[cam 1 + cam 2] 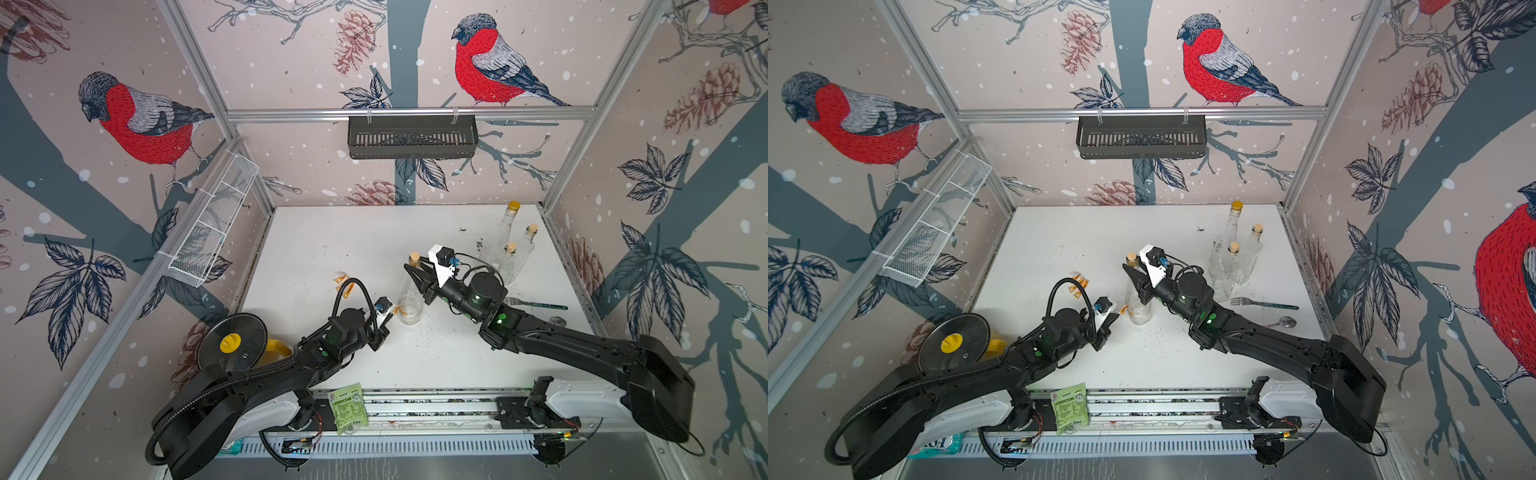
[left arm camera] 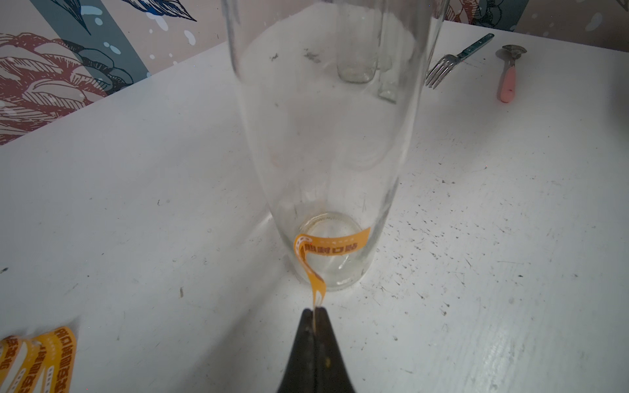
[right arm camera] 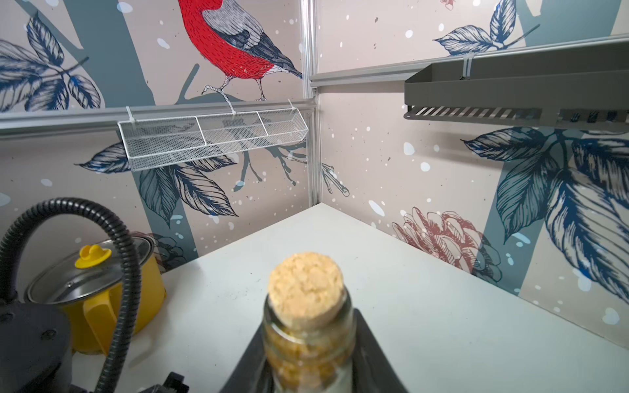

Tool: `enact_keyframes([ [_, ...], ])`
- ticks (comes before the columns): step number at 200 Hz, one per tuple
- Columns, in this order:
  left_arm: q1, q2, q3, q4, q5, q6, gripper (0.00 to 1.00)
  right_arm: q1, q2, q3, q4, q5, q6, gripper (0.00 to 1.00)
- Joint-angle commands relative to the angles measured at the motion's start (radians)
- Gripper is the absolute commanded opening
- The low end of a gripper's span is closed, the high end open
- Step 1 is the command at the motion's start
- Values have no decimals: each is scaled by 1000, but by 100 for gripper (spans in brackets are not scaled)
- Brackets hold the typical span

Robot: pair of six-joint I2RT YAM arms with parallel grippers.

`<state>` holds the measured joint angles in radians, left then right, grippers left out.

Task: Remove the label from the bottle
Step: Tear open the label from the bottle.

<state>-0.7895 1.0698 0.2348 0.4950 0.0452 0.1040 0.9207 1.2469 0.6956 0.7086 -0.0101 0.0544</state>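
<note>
1. One white worktop (image 1: pixel 332 249) carries the bottles, the fork and the loose labels.
2. Between the two claws stands the clear glass bottle (image 1: pixel 409 301), upright, with a cork (image 3: pixel 305 285) in its mouth.
3. Three more glass bottles (image 1: pixel 513 249) stand together behind the right claw (image 1: pixel 417 272), well apart from it.
4. This right claw is closed around the bottle's neck just under the cork, with a black finger on each side.
5. Down by the bottle's base, the left claw (image 2: pixel 315 314) has its tips pressed together on the free end of the orange label (image 2: pixel 332 243).
6. Lying flat near the right claw's arm is a fork (image 1: pixel 540 306).
7. Part of the label is stuck to the glass near the base. The rest curls off and runs into the left claw's tips.
8. Some loose orange labels (image 2: pixel 51 354) lie on the worktop beside the left claw, not touching it.
</note>
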Motion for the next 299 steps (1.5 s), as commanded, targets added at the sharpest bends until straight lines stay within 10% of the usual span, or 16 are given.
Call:
enact_keyframes([
  [1,-1,-7,-3,45,-12,-6,0,9,2,9,0,20,-11,26],
  [74,-1,-8,-4,42,-4,-3,0,46,-10,-5,-29,186,-85,1],
  [299,0,13,10,24,50,16,0,77,-54,-68,64,405,-77,0],
])
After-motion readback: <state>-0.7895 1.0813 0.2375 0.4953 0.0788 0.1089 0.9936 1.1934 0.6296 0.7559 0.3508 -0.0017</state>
